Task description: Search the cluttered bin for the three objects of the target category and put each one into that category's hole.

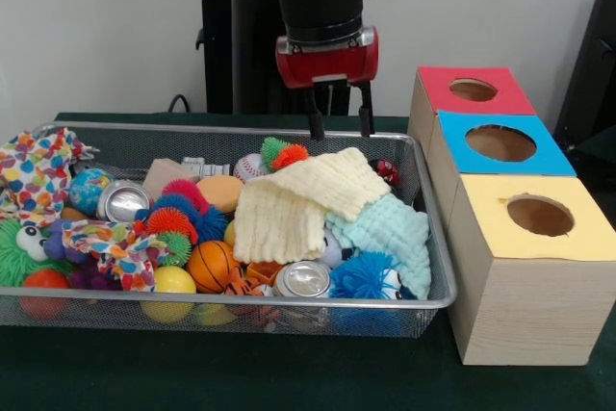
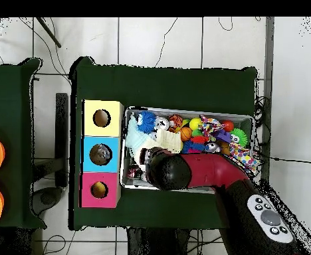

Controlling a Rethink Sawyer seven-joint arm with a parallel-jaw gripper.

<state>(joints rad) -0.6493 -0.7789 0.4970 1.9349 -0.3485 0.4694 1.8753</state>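
My gripper hangs open and empty over the back of the wire bin, just above a pale yellow cloth. A mint cloth lies beside it, toward the boxes. Two silver cans, a small basketball, a baseball, a blue spiky ball and a polka-dot cloth lie among the clutter. Beside the bin stand boxes with a red hole, a blue hole and a yellow hole. In the overhead view the arm hides the gripper.
The bin sits on a dark green table, with the three boxes touching its end. Something grey shows inside the blue box's hole. Several soft toys and balls fill the bin's other end.
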